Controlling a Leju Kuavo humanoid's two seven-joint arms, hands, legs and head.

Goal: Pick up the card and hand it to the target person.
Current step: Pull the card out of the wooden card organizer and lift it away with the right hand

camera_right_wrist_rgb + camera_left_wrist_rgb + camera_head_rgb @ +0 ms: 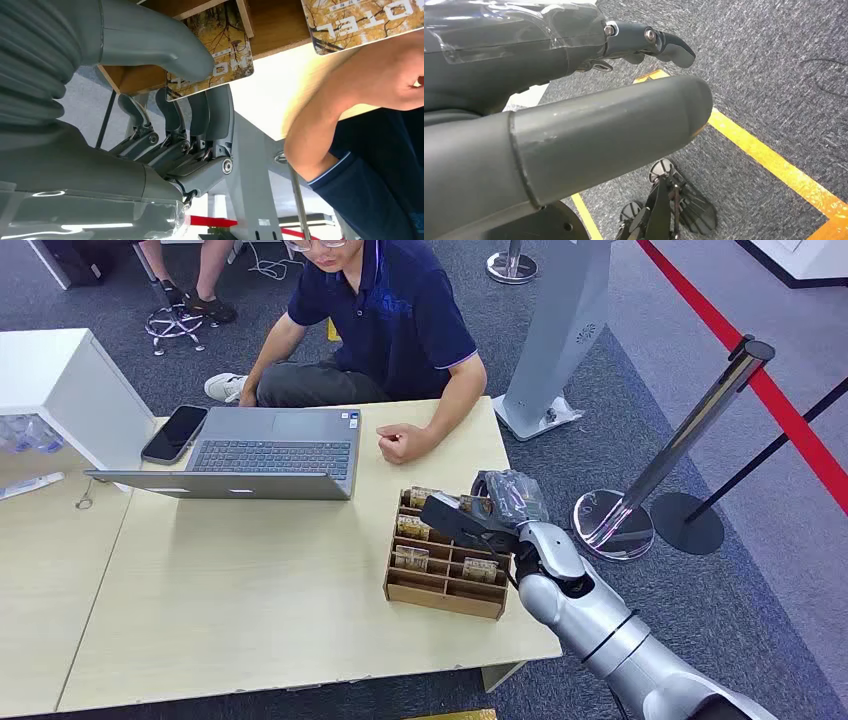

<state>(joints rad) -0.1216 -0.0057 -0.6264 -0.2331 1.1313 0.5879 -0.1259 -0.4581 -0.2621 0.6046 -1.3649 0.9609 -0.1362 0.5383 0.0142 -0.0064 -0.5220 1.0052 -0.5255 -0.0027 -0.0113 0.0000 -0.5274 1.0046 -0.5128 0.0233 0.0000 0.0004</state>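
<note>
A wooden card box (445, 588) stands at the table's right end, with several tree-printed cards upright in its slots. My right hand (482, 514) reaches over the box's far right corner. In the right wrist view its thumb (165, 47) presses one face of a card (231, 47) and its fingers (212, 112) lie against the other, so the card is pinched at the box's wall. Another card (360, 20) stands in a neighbouring slot. The person (390, 310) in a navy shirt sits across the table, fist (400, 443) resting near the box. My left hand (574, 135) hangs over the floor, holding nothing.
An open laptop (270, 455) and a phone (175, 433) lie in front of the person. A white cabinet (60, 380) stands at the left. A chrome stanchion (690, 430) and a red barrier belt (760, 380) are to the right of the table (250, 610).
</note>
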